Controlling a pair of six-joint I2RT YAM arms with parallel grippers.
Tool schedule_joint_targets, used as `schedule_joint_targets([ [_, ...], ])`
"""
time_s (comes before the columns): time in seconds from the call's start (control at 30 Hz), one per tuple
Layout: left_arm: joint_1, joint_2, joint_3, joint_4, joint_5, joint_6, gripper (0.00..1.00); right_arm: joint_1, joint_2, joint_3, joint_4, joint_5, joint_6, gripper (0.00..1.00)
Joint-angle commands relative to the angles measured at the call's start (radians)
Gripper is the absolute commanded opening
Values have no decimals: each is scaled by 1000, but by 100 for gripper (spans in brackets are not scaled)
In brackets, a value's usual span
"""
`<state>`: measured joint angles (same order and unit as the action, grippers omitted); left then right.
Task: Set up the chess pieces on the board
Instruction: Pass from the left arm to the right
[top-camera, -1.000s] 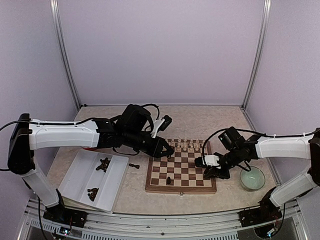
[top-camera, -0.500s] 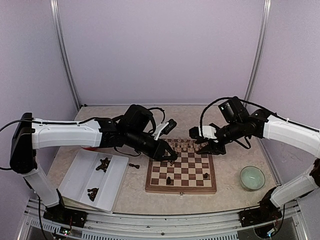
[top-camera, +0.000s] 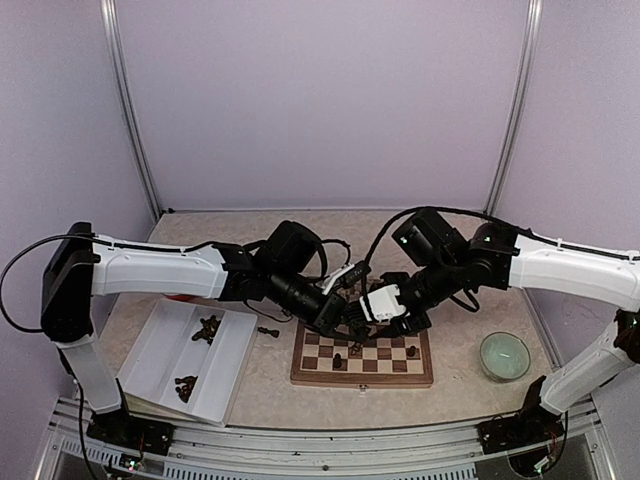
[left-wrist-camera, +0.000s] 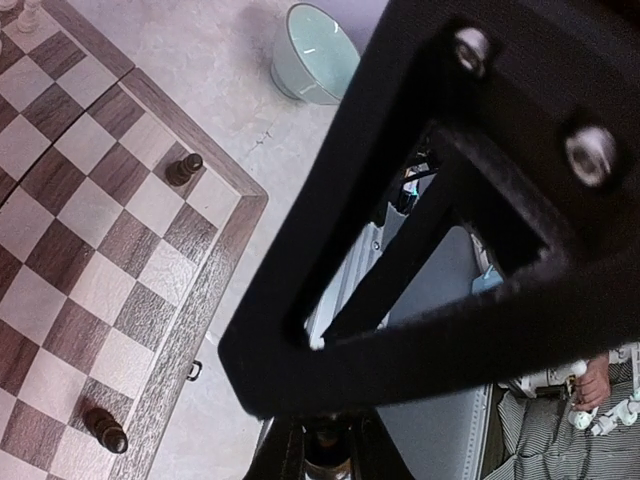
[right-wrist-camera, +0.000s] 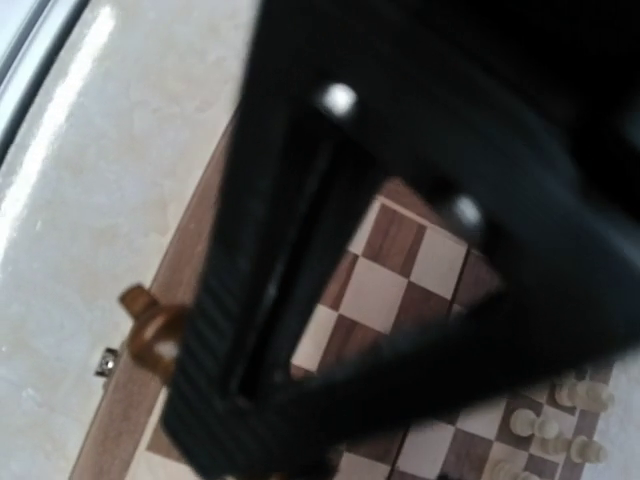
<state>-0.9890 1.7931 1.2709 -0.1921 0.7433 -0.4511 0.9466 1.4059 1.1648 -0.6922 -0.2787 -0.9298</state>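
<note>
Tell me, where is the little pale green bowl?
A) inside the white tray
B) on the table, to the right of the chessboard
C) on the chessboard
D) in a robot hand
B: the pale green bowl stands on the table, past the right edge of the board, and neither arm is touching it.

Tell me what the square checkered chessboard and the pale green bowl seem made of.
Square checkered chessboard: looks like wood with a satin finish; grain shows on squares and frame. Pale green bowl: smooth and slightly glossy, perhaps glazed ceramic or glass; cannot tell which.
</note>
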Motion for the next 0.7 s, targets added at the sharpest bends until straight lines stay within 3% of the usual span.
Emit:
schedule_joint_targets([
  [0.0,4,37,44,49,74,-28,15,34,14,4,-24,72,-41,49],
  [0.17,18,54,46,69,90,-56,15,59,18,-9,-21,81,-46,47],
  [0.33,37,44,17,160,133,-112,15,78,25,-35,-8,110,-57,38],
  [0.5,46,35,10,183,135,-140,15,78,27,-41,2,102,-45,23],
  [0.67,60,33,-3,179,85,-151,26,62,13,-52,59,117,10,8],
])
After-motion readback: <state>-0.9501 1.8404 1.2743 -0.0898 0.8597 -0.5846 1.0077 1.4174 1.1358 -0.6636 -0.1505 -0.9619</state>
